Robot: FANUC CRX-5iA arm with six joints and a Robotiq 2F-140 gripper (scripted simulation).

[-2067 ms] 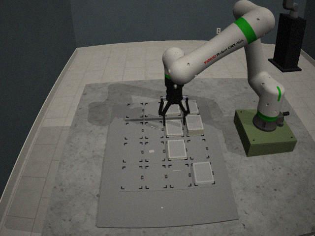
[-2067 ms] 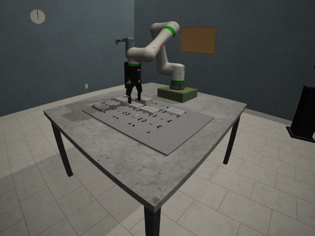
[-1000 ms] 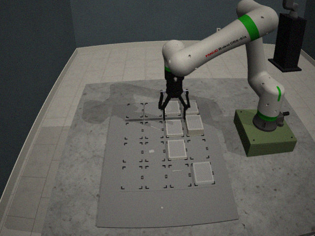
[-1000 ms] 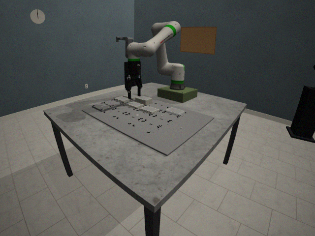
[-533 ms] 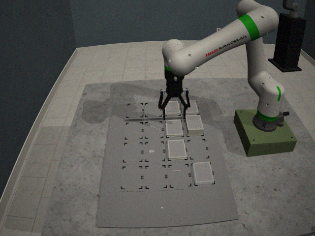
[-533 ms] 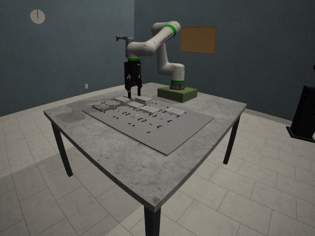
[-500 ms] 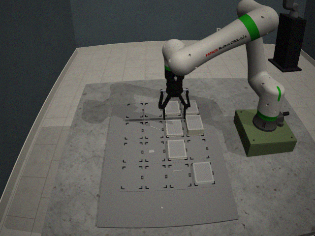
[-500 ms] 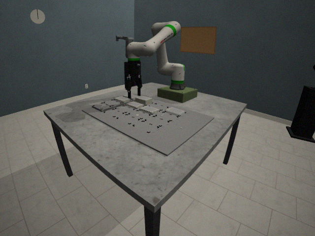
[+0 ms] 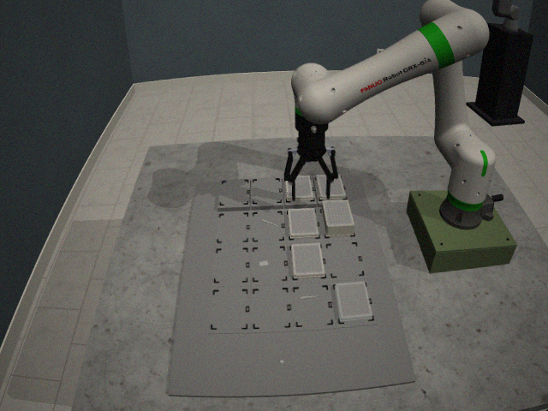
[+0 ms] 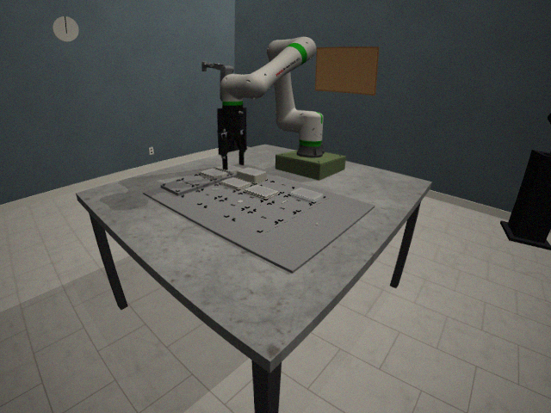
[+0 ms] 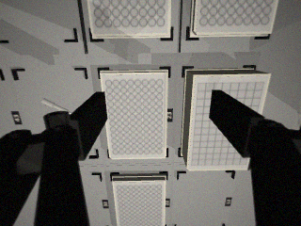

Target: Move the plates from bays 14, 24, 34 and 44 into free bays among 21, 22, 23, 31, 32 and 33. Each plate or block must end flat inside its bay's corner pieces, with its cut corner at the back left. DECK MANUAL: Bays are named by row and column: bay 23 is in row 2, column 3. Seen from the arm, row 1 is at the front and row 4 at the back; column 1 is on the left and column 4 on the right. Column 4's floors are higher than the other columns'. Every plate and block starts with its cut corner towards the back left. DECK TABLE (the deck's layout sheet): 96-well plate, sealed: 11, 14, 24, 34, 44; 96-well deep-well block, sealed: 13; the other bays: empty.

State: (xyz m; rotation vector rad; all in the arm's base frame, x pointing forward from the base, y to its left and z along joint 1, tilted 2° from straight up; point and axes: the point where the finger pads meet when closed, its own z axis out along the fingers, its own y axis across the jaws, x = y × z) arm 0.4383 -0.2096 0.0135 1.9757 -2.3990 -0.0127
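The gripper (image 9: 309,186) hung half open and empty off to the side of two sealed plates (image 9: 299,187) on the raised strip, the deep-well block (image 9: 337,218) crowding its 5 o'clock side.

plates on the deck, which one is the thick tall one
The deep-well block, nearest the arm's green base. It stands visibly higher than the flat plates such as its neighbour, showing a tall side wall.

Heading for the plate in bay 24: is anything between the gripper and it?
Nothing visible. The open gripper hangs off to the side of the bay 24 plate, whose top is uncovered. The bay 14 plate sits close alongside, so one finger has a narrow gap.
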